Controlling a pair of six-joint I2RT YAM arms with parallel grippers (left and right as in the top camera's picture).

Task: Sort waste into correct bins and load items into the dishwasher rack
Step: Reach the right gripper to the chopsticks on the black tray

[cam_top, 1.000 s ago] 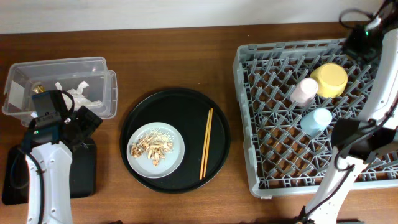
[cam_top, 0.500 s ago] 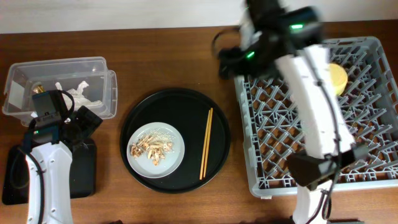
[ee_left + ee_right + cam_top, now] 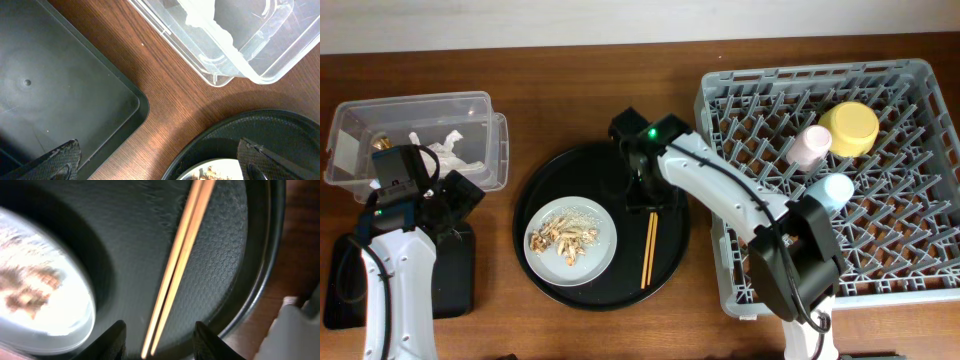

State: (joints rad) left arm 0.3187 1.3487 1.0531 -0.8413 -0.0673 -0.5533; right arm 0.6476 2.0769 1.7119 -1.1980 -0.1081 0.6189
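The wooden chopsticks (image 3: 649,250) lie on the large round black tray (image 3: 548,185); the right wrist view shows them (image 3: 181,255) running between my open right fingers (image 3: 159,340), apart from both. My right gripper (image 3: 650,195) hovers over their upper end. The grey-white plate (image 3: 603,235) holds tan food scraps (image 3: 566,238). The yellow-green bowl (image 3: 850,128), pink cup (image 3: 810,147) and light-blue cup (image 3: 833,188) sit in the grey dishwasher rack (image 3: 910,275). The clear tub (image 3: 470,105) holds white paper (image 3: 442,146). My open left gripper (image 3: 160,162) is over the black rectangular tray (image 3: 455,285) corner.
The clear tub's corner (image 3: 235,65) and the black rectangular tray (image 3: 60,95) fill the left wrist view, with bare wood between them and the round tray's rim (image 3: 210,137). The rack's edge (image 3: 295,330) shows at the right of the right wrist view.
My right arm has swung from the rack's far corner across to the round tray and come down over the chopsticks. The left arm has not moved.
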